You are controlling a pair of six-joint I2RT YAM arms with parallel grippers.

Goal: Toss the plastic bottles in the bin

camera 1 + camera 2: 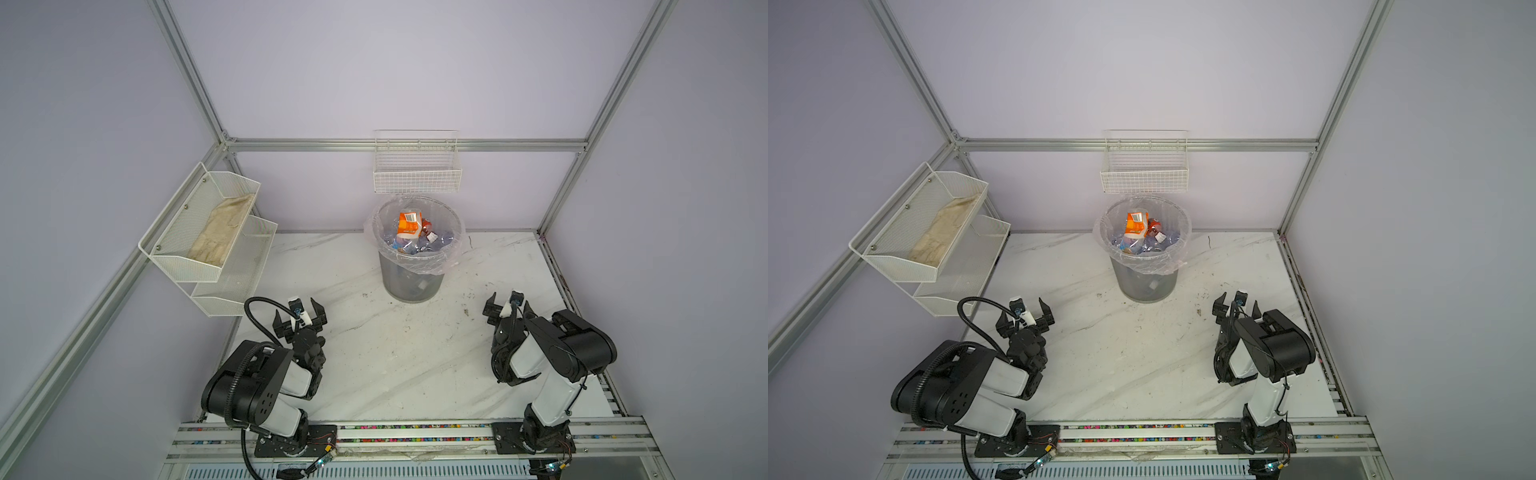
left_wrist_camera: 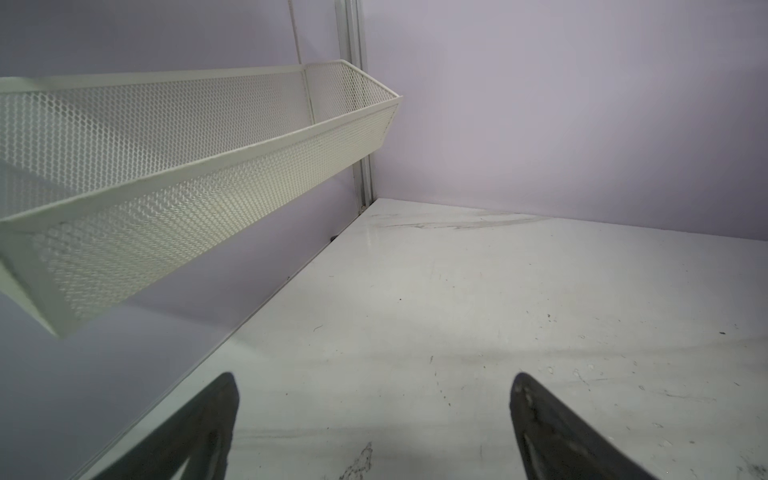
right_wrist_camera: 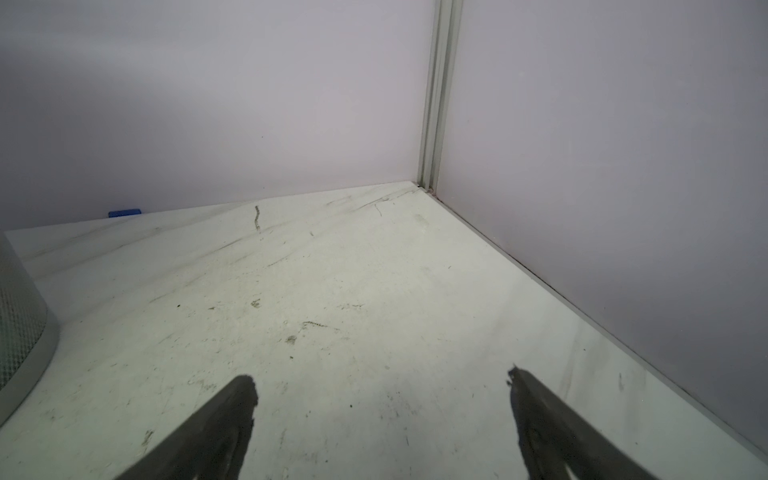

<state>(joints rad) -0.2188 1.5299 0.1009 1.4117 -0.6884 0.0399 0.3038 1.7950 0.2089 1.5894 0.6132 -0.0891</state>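
The bin (image 1: 411,282) (image 1: 1146,282) is a tall grey wastebasket with a clear liner. It stands at the back middle of the white marble table (image 1: 395,357). Several plastic bottles (image 1: 419,245) (image 1: 1142,245) lie piled inside it, and an orange-labelled one (image 1: 408,226) is on top. I see no bottle on the table. My left gripper (image 1: 297,312) (image 1: 1023,312) (image 2: 374,380) hovers open and empty at the front left. My right gripper (image 1: 509,304) (image 1: 1237,305) (image 3: 379,376) is open and empty at the front right. The bin's wall (image 3: 20,324) shows at the edge of the right wrist view.
A white two-tier mesh shelf (image 1: 208,249) (image 2: 187,166) hangs on the left wall, close to my left gripper, and a beige cloth (image 1: 220,232) lies in its upper tier. A white wire basket (image 1: 417,174) hangs on the back wall above the bin. Walls enclose the table on three sides.
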